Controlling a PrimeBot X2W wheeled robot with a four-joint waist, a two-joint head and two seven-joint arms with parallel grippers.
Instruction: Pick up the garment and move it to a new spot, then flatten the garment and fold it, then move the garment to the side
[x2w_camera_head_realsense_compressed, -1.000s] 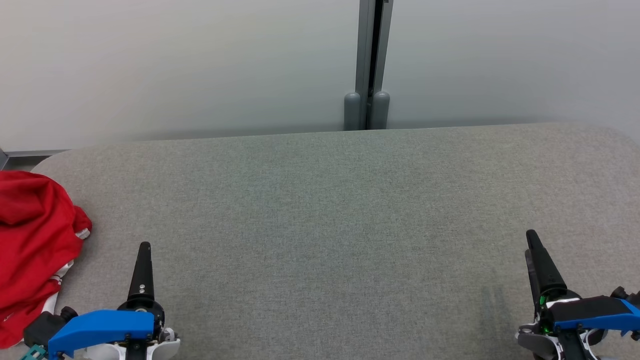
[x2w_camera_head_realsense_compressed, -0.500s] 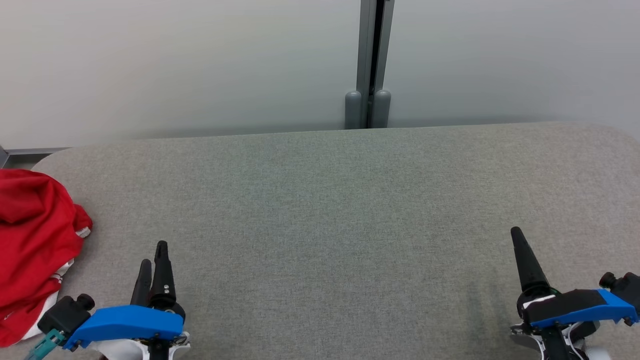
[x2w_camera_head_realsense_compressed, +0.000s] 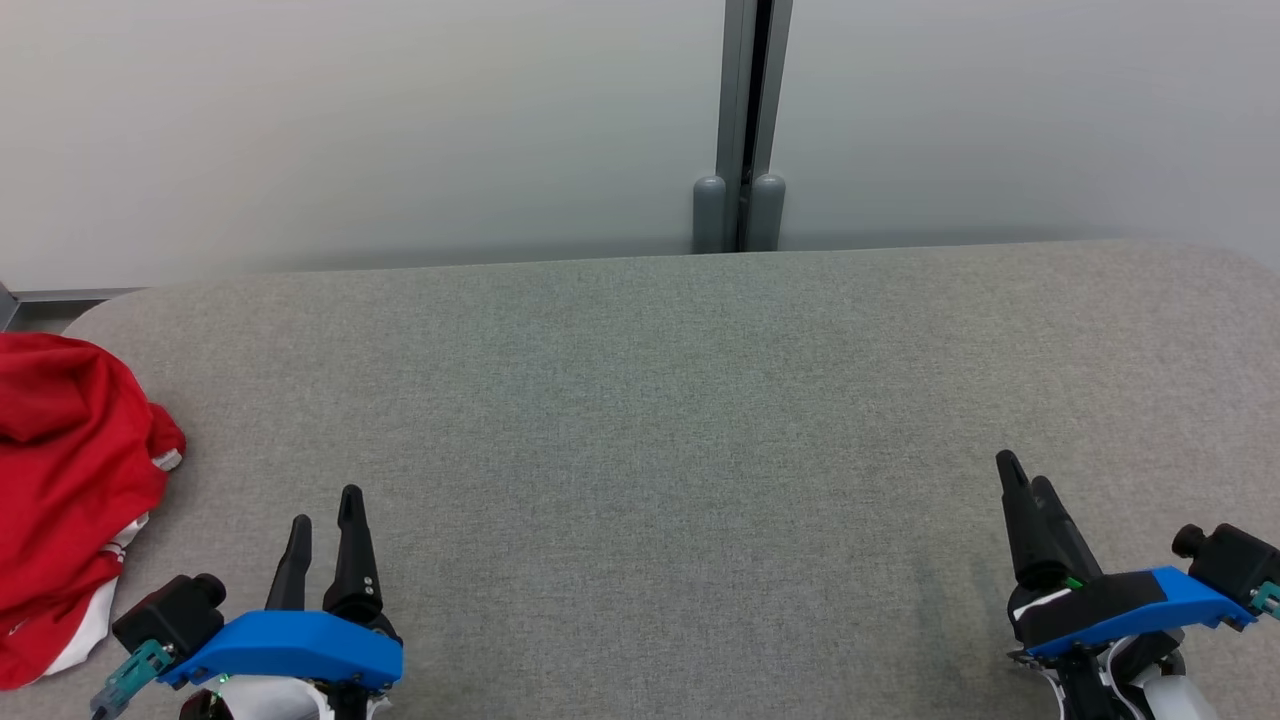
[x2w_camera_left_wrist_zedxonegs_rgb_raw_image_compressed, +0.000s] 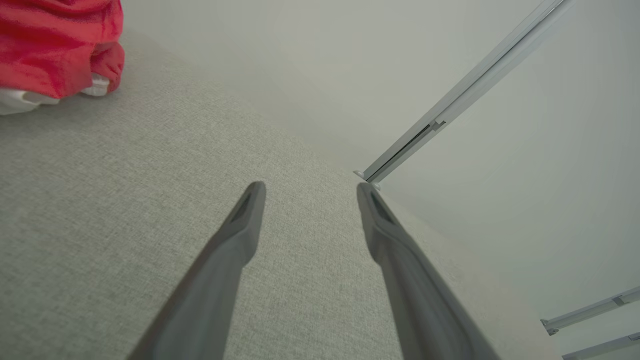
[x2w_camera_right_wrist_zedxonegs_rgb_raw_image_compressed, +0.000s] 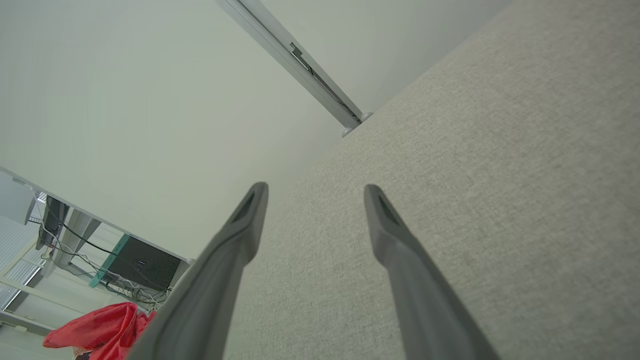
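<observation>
While the crumpled red garment (x2w_camera_head_realsense_compressed: 70, 490) lies on the grey worktop (x2w_camera_head_realsense_compressed: 650, 420) at the frame's left edge, the left pincer (x2w_camera_head_realsense_compressed: 325, 507), lower left, and the right pincer (x2w_camera_head_realsense_compressed: 1024, 470), lower right, stand spread wide. Both are empty.

The garment (x2w_camera_head_realsense_compressed: 70, 480) was a bright red top with white trim, lying in a crumpled heap at the far left end of the grey fabric-covered table (x2w_camera_head_realsense_compressed: 640, 400). It was bunched rather than flat, with deep soft folds across its upper part and a rounded bulge facing the table's middle. A white band showed at a cuff or hem on that bulge, and more white ran along its near lower edge. It ran past the left border of the head view, so its full outline could not be made out.
</observation>
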